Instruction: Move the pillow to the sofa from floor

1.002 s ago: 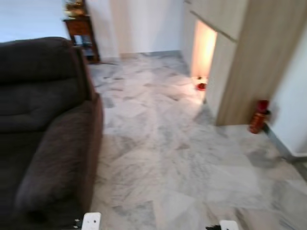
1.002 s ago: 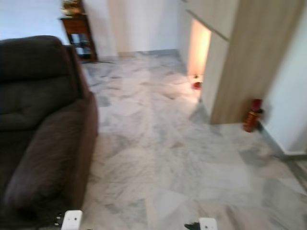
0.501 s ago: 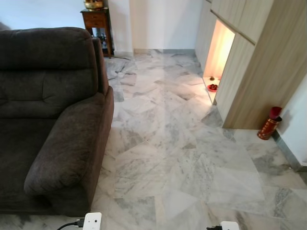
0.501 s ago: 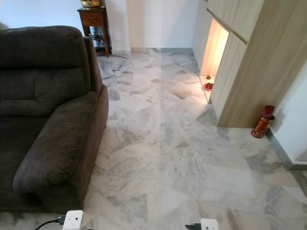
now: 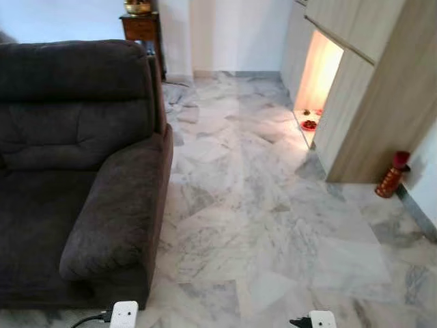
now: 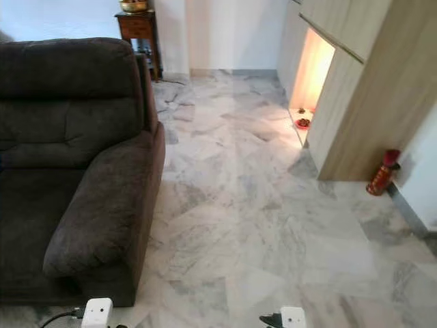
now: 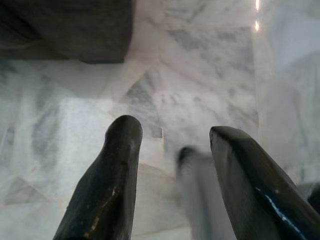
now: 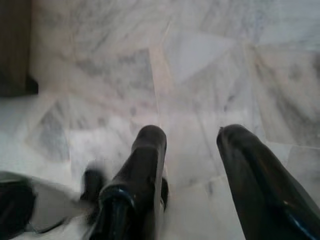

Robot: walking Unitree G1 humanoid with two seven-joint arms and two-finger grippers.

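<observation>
Dark sofa (image 5: 82, 171) at the marble floor's (image 5: 273, 205) left edge — left gripper (image 7: 172, 145) and right gripper (image 8: 192, 142) both gape wide, empty, above floor.

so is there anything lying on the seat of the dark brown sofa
No, the dark brown fabric sofa has a bare seat cushion, with nothing resting on it in the left eye view.

- The camera swung, so the whole scene shifted; nothing in the room was seen to move by itself.
- The sofa (image 5: 82, 171) took up more of the head views than a second ago, its armrest (image 5: 119, 212) nearer the middle.
- The red vase (image 5: 392, 176) by the cabinet (image 5: 369, 96) sat nearer the right edge of the left eye view.
- The blur of a second ago had mostly cleared.
</observation>
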